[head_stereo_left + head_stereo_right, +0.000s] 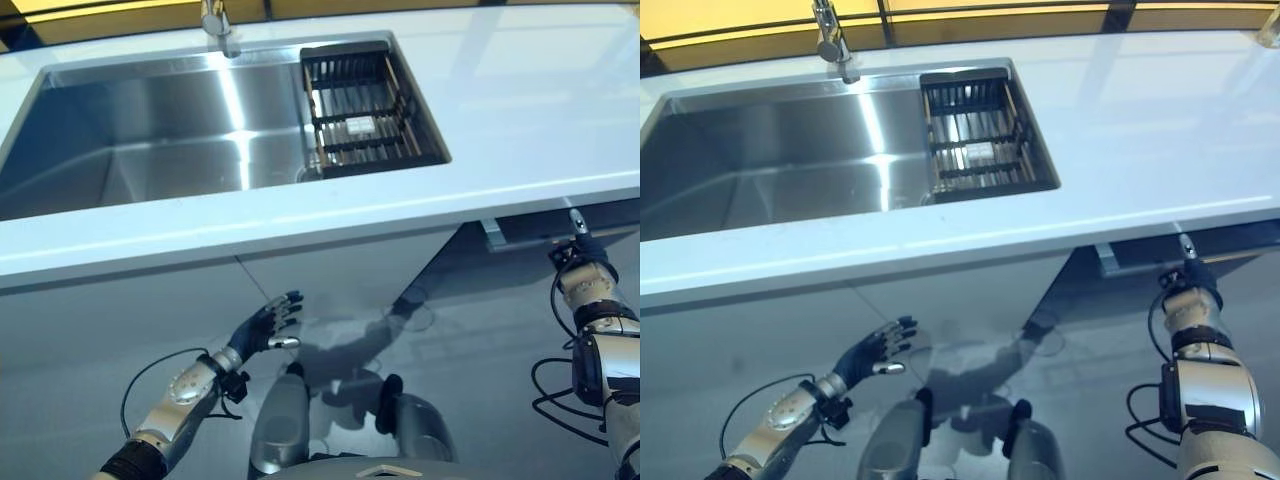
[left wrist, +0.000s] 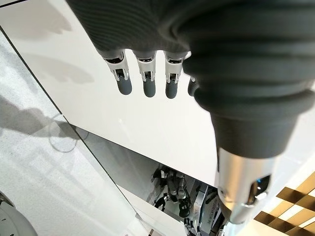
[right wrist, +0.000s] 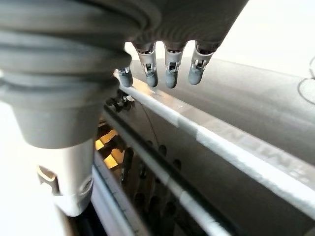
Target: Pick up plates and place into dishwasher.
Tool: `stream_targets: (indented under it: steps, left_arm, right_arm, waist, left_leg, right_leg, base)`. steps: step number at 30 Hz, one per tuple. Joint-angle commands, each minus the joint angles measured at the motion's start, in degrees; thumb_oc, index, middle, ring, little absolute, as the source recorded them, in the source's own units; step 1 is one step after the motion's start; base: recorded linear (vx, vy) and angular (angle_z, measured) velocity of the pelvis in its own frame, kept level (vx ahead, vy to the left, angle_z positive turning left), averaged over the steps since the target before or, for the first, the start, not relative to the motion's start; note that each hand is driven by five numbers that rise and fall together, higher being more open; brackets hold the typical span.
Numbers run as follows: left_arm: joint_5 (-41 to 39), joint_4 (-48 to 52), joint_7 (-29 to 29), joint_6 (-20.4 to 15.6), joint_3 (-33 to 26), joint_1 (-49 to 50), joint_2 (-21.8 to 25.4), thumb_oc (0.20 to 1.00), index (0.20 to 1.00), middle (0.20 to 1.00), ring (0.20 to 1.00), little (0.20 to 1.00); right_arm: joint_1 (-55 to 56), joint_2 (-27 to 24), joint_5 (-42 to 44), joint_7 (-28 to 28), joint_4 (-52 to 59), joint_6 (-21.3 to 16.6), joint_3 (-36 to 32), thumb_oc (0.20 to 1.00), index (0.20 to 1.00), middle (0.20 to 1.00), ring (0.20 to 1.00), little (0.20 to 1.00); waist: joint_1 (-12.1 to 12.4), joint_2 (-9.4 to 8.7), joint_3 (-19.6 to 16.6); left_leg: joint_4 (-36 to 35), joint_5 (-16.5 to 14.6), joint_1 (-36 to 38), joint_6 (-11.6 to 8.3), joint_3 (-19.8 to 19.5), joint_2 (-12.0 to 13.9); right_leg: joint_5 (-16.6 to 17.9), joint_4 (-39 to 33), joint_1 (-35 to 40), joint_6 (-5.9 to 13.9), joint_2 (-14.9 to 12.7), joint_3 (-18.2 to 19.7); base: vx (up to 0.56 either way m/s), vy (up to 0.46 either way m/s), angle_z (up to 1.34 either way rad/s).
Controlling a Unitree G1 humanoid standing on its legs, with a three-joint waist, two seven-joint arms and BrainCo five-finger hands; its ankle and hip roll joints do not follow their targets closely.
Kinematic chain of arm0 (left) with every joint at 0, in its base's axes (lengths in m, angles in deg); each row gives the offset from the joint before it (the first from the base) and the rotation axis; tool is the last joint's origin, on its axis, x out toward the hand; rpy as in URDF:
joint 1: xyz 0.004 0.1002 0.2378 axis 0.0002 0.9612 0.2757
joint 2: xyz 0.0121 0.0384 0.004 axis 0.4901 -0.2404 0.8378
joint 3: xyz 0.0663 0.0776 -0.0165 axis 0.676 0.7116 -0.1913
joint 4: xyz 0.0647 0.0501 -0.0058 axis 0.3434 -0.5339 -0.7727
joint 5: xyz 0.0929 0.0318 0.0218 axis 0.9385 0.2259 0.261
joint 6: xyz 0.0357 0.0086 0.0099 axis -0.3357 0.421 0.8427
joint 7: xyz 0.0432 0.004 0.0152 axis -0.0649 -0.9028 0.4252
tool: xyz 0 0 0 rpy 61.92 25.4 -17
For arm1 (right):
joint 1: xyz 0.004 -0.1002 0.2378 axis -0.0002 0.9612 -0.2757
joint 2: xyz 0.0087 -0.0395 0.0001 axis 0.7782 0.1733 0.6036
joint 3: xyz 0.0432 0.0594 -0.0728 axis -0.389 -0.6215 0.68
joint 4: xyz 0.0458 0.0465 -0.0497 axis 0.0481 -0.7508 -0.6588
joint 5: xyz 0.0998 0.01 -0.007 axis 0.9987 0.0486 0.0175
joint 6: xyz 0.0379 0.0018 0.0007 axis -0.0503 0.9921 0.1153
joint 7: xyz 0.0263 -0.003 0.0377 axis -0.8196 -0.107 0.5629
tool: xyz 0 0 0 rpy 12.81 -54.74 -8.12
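Right hand [image 3: 167,73] fingertips seemingly on dishwasher door [image 3: 236,152] top edge.

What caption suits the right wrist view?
Right robot hand, fingers relaxed, at the top edge of a slightly open dishwasher door.

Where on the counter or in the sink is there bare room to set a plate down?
The countertop right of the sink is bare. The sink basin left of the black drain rack is bare too. The rack fills the sink's right end, and the faucet stands at the back rim.
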Motion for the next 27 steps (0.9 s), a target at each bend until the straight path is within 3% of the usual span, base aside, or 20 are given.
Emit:
stream_targets:
  steps: [1,5,9,12,15,21,27]
  left_arm:
    - [0.31,3.60,-1.56,-1.77,-0.92,3.19,-1.07,1.000,1.000,1.000,1.000,1.000]
    - [0.55,2.86,-2.18,-2.05,-1.37,4.32,-1.70,1.000,1.000,1.000,1.000,1.000]
    - [2.35,1.29,-0.88,-4.06,-1.74,5.42,-3.07,1.000,1.000,1.000,1.000,1.000]
    - [5.08,-0.29,3.16,-3.32,-2.33,5.58,-4.38,1.000,1.000,1.000,1.000,1.000]
    - [4.98,-3.19,5.20,-3.81,-3.90,5.81,-6.82,1.000,1.000,1.000,1.000,1.000]
    - [7.42,-5.50,5.63,-5.32,-8.00,6.60,-9.84,1.000,1.000,1.000,1.000,1.000]
    - [7.93,-6.52,6.09,-7.52,-11.45,6.04,-11.54,1.000,1.000,1.000,1.000,1.000]
  right_arm:
    - [0.07,-4.23,-1.17,2.32,4.74,-3.98,0.12,1.000,1.000,1.000,1.000,1.000]
    - [2.11,-3.60,-0.03,1.74,5.65,-4.85,-0.63,1.000,1.000,1.000,1.000,1.000]
    - [5.09,-1.53,1.19,1.05,8.54,-8.30,-1.32,1.000,1.000,1.000,1.000,1.000]
    - [9.89,2.00,-2.70,-0.83,13.88,-12.26,-1.43,1.000,1.000,1.000,1.000,1.000]
    - [15.69,6.13,-3.93,-2.01,18.77,-12.95,-0.96,1.000,1.000,1.000,1.000,1.000]
    - [28.48,10.01,-3.93,3.94,26.97,-15.29,-2.69,1.000,1.000,1.000,1.000,1.000]
    - [35.05,13.13,-3.37,5.79,39.00,-17.60,-1.44,1.000,1.000,1.000,1.000,1.000]
  waist:
    - [1.76,-1.44,-6.03]
    - [1.20,-1.57,-7.34]
    - [-0.07,-1.99,-8.71]
    - [-1.81,-2.48,-9.89]
    - [-3.74,-3.02,-11.10]
    - [-6.01,-4.16,-13.42]
    - [-8.70,-4.80,-14.92]
  left_leg:
    - [-1.79,0.09,-1.42,0.26,1.49,1.66]
    - [-3.10,0.00,0.91,0.20,1.99,1.48]
    - [-5.09,0.14,2.90,0.30,3.23,1.33]
    - [-6.72,0.26,4.14,0.61,4.67,1.27]
    - [-8.70,0.88,5.80,1.02,6.45,1.24]
    - [-11.40,1.40,7.84,1.63,8.80,0.73]
    - [-12.72,1.56,8.79,1.87,10.57,0.37]
  right_leg:
    - [-3.84,-1.32,4.05,0.67,0.94,-0.77]
    - [-3.61,-2.90,5.85,1.22,0.92,-0.14]
    - [-3.00,-5.02,6.98,1.65,0.94,0.63]
    - [-2.19,-6.60,7.22,2.11,0.78,0.91]
    - [-1.04,-8.35,7.56,2.50,0.74,1.44]
    - [1.63,-12.18,8.14,3.21,0.85,2.33]
    - [3.15,-13.94,7.56,3.34,1.25,3.23]
  base:
    - [0.11,0.041,-0.01]
    - [0.07,0.056,-0.01]
    - [-0.01,0.077,-0.08]
    - [-0.05,0.100,-0.09]
    - [-0.05,0.106,-0.15]
    - [-0.07,0.056,-0.22]
    - [-0.10,0.039,-0.21]
